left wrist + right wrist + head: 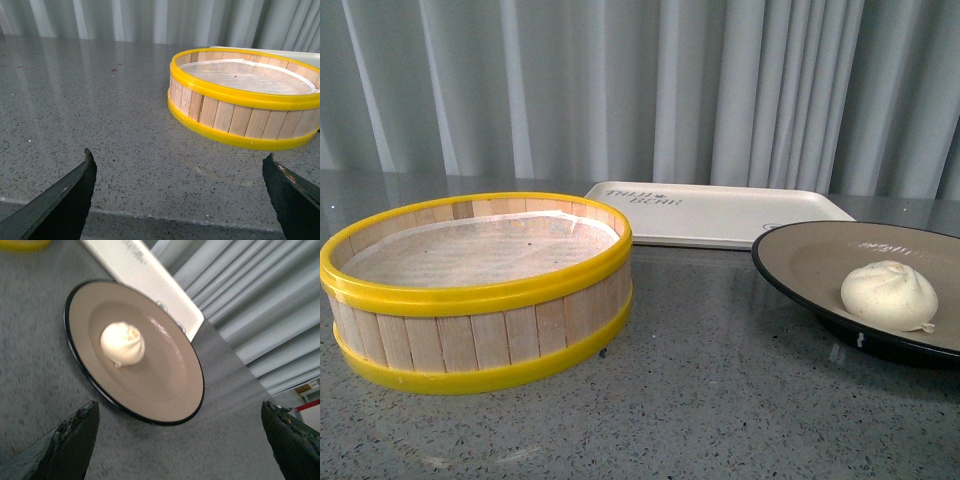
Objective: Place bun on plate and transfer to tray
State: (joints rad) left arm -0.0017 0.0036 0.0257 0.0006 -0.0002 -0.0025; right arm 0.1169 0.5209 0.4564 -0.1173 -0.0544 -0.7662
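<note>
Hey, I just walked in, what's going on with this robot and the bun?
Nothing is being held right now. The bun sits on the plate, which stands on the table beside the tray, not on it. The steamer basket holds only its paper liner. The left gripper is open over bare table near the basket, and the right gripper is open, facing the plate. The bun-on-plate step looks done; moving the plate onto the tray is left.

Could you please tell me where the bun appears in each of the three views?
Front view: the bun lies far right, on the plate.
Left wrist view: not in it.
Right wrist view: mid-picture, on the plate.
Shared landmark: the tray next to the plate, in front and right wrist views.
</note>
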